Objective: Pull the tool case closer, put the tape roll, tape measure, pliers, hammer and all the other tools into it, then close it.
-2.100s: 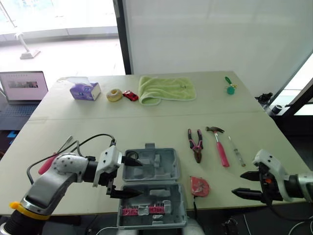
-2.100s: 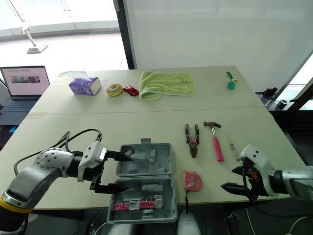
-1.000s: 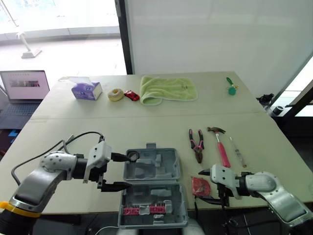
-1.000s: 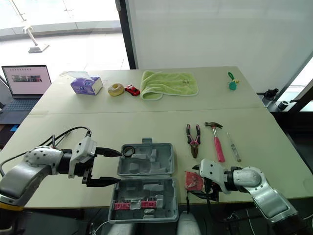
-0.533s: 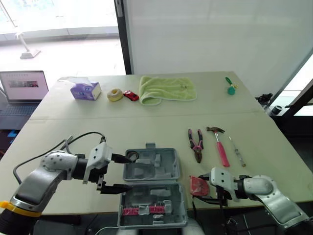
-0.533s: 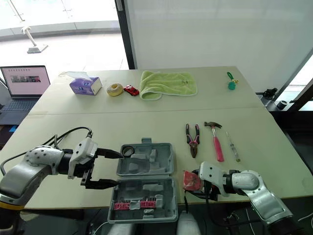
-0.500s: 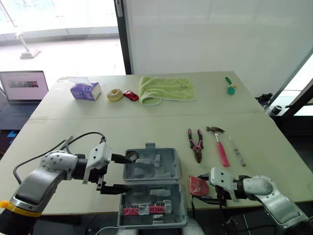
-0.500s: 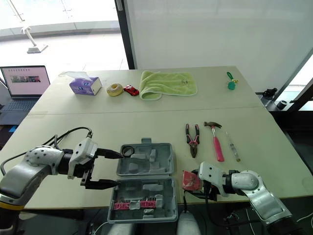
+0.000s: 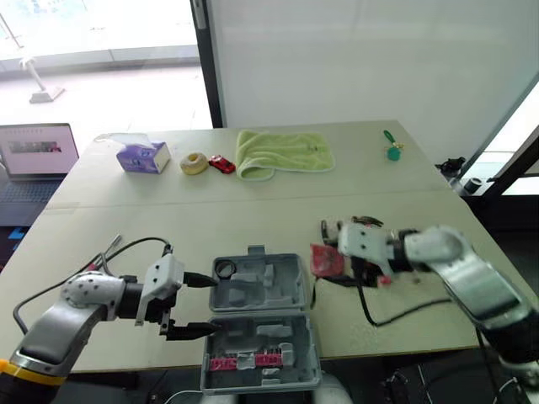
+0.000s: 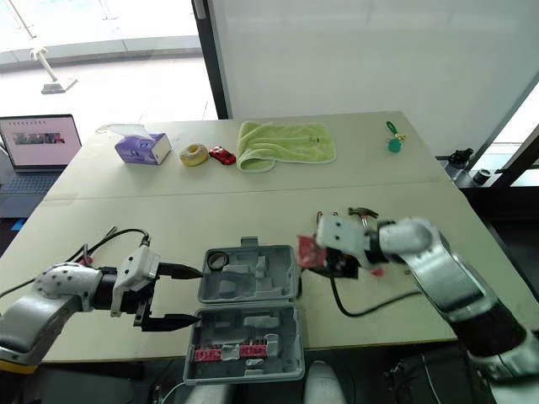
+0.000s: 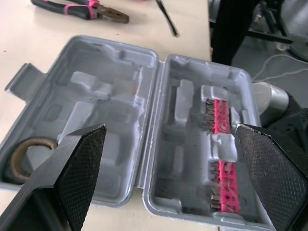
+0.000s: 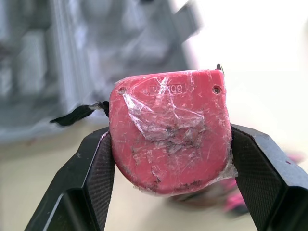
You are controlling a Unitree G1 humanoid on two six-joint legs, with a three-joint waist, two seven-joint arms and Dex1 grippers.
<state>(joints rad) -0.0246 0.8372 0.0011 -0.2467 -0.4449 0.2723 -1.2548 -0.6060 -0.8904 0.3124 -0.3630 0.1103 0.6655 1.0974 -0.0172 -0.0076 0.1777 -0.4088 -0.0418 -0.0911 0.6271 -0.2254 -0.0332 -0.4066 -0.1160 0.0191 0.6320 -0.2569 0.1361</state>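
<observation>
The grey tool case (image 9: 286, 332) lies open near the table's front edge, with red bits (image 11: 220, 139) in its near half and the tape roll (image 9: 225, 269) in a corner of its far half. My left gripper (image 9: 215, 305) is open just left of the case, its fingers (image 11: 79, 163) pointing at it. My right gripper (image 9: 330, 265) is shut on the red tape measure (image 12: 171, 127), held above the table just right of the case, its black strap (image 9: 370, 313) dangling. The hammer's head (image 10: 364, 212) peeks out behind the right arm. The pliers (image 11: 79, 8) lie to the right of the case.
Along the far side of the table lie a green towel (image 9: 282, 151), a purple tissue box (image 9: 135, 156), a small beige roll (image 9: 194, 162), a red toy car (image 9: 222, 163) and a green object (image 9: 389, 151). A laptop (image 9: 38, 150) sits off the table's left.
My right gripper has lifted the tape measure off the table's front edge and carried it up and away, beside the case's far half. The left gripper has drawn back slightly.
</observation>
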